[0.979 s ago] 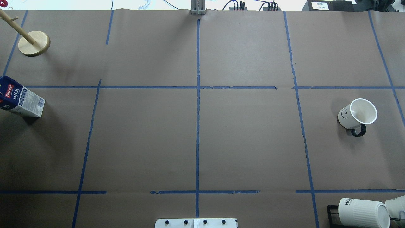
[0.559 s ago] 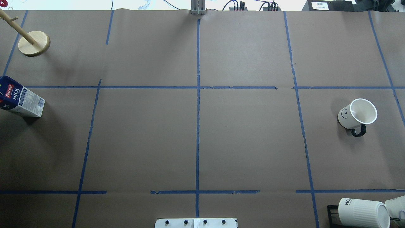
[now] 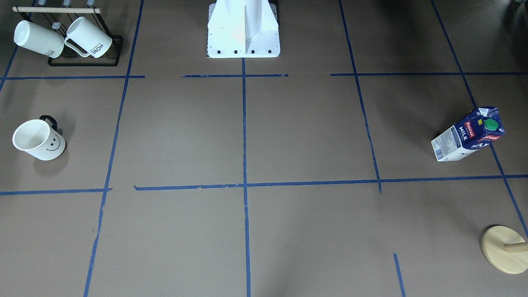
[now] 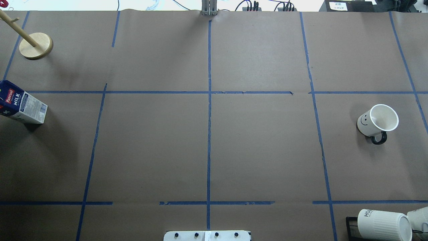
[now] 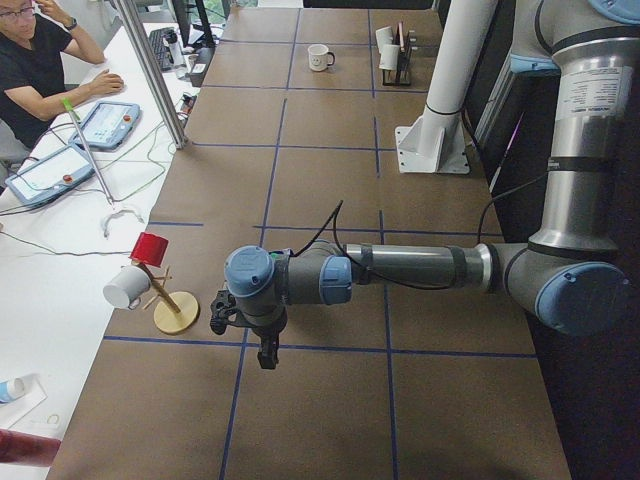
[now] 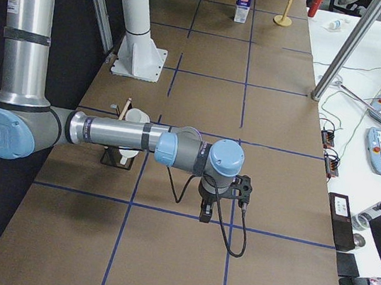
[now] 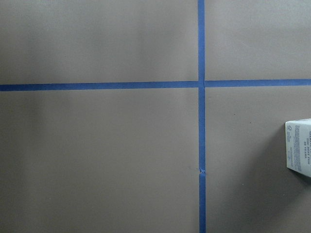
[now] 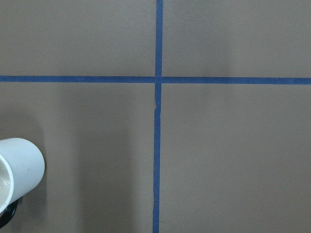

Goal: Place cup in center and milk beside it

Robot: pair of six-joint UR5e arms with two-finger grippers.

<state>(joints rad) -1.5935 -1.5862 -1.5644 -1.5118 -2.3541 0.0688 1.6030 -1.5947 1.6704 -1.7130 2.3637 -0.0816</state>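
The cup (image 4: 377,123) and milk (image 4: 23,107) stand well apart on the counter (image 4: 260,150); left end effector (image 5: 266,352) and right end effector (image 6: 205,213), apart or together I cannot tell.

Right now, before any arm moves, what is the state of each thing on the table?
cup: upright, empty, not held.
milk: upright, cap on, not held.
ribbed mugs: hanging, tipped sideways.
left hand: hovering; open or shut unclear.
right hand: hovering; open or shut unclear.
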